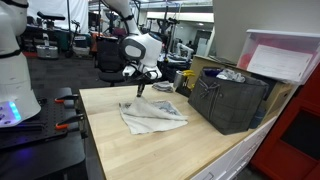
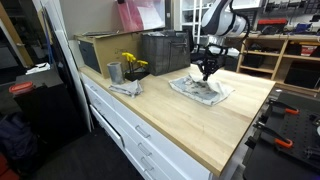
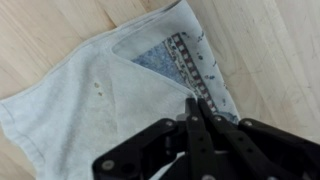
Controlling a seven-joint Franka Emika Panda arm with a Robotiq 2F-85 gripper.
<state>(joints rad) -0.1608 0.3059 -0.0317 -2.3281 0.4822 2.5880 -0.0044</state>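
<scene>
A white cloth (image 1: 152, 115) (image 2: 200, 90) lies crumpled on the wooden table (image 1: 120, 155) (image 2: 240, 125). In the wrist view the cloth (image 3: 90, 100) is folded over itself and shows a blue patterned side (image 3: 165, 60) beneath. My gripper (image 1: 140, 92) (image 2: 206, 74) (image 3: 195, 100) points straight down at the cloth's far edge. Its black fingers are pressed together right where the fold line ends, pinching the fabric there. The pinched bit itself is hidden between the pads.
A dark mesh crate (image 1: 230, 100) (image 2: 165, 50) stands on the table close beside the cloth. A metal cup (image 2: 114, 72) beside yellow-handled tools and a second small rag (image 2: 126, 88) sit further along. A clear plastic bin (image 1: 285, 55) rests behind the crate.
</scene>
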